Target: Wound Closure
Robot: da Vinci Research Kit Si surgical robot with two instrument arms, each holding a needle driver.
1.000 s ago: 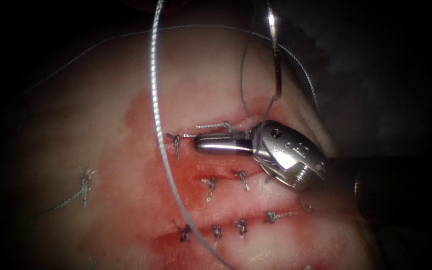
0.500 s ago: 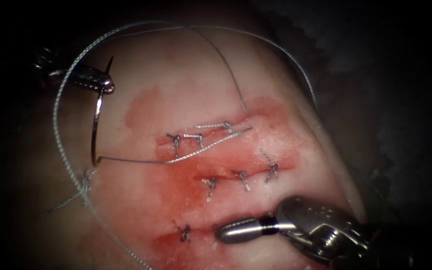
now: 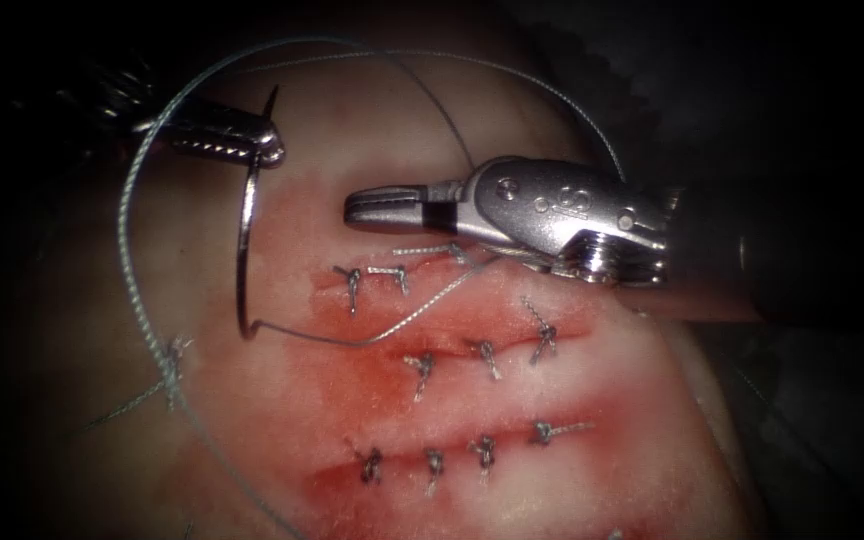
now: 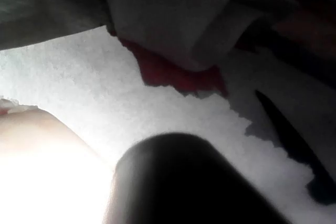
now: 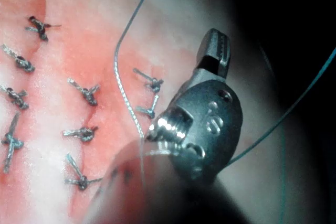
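Note:
My left tool (image 3: 268, 150) comes in from the upper left, its jaws shut on the curved needle (image 3: 241, 245) a short way behind the point. The needle hangs free above the tissue (image 3: 282, 420), left of the top cut (image 3: 422, 272). From the needle's tail, thread (image 3: 407, 310) runs right into the top cut's right end. My right tool (image 3: 377, 206) lies just above that cut with its jaws together and nothing in them; it also shows as the right tool (image 5: 216, 51) beside the thread (image 5: 122, 85).
Three sutured cuts cross the tissue, each with several knots (image 3: 485, 358) and red fluid (image 3: 372, 350) around them. A long loop of thread (image 3: 130, 250) arcs over the tissue's left and far side. White cloth (image 4: 79, 87) lies beside the tissue.
My right tool rose from the lowest cut to above the top cut. My left tool carried the needle a little to the right and up, slackening the thread.

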